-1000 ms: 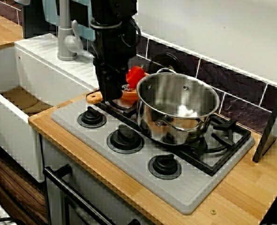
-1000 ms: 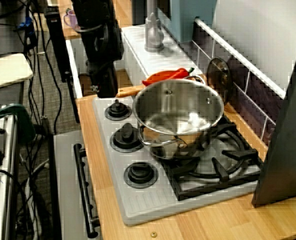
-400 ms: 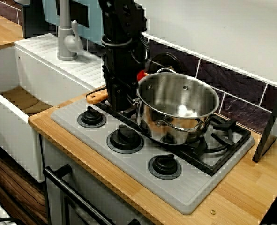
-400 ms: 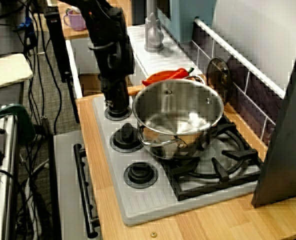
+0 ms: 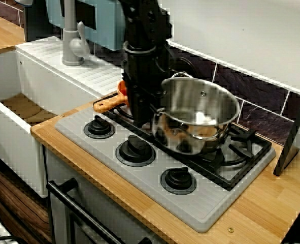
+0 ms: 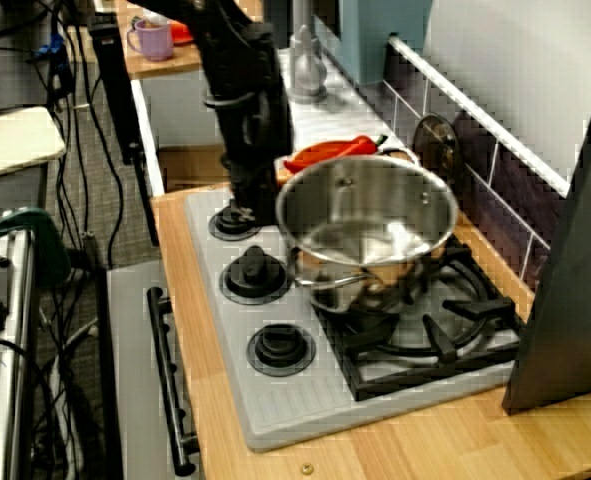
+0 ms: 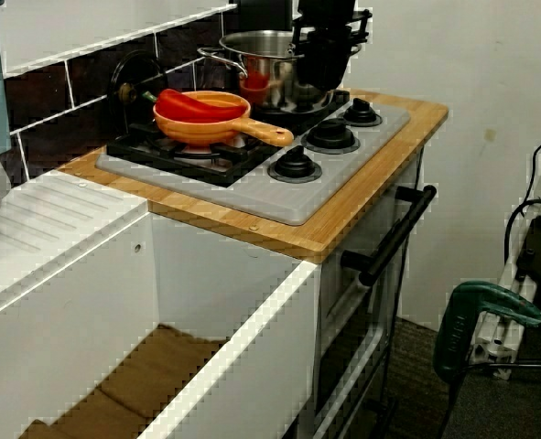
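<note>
My black gripper (image 5: 150, 114) stands upright against the left rim of a steel pot (image 5: 200, 117) on the stove grate. In the view from the other side the gripper (image 6: 260, 205) sits between the far knob and the pot (image 6: 370, 215). Its fingertips are hidden by the pot wall and its own body, so their spread does not show. A white (image 5: 203, 118) reflection shows inside the pot. Behind the arm an orange pan (image 5: 120, 91) with a wooden handle holds a red pepper (image 6: 330, 152). The low view from the sink shows the pan (image 7: 206, 128) in front of the gripper (image 7: 330, 78).
Three black knobs (image 5: 135, 148) line the grey stove front. A white sink (image 5: 18, 101) and grey faucet (image 5: 71, 40) lie to the left. A black lid (image 6: 437, 145) leans on the tiled wall. A dark panel (image 5: 294, 137) stands at the right edge.
The arm has swept right from over the orange pan to the pot's left rim. The pot has shifted slightly to the right and looks a little tilted.
</note>
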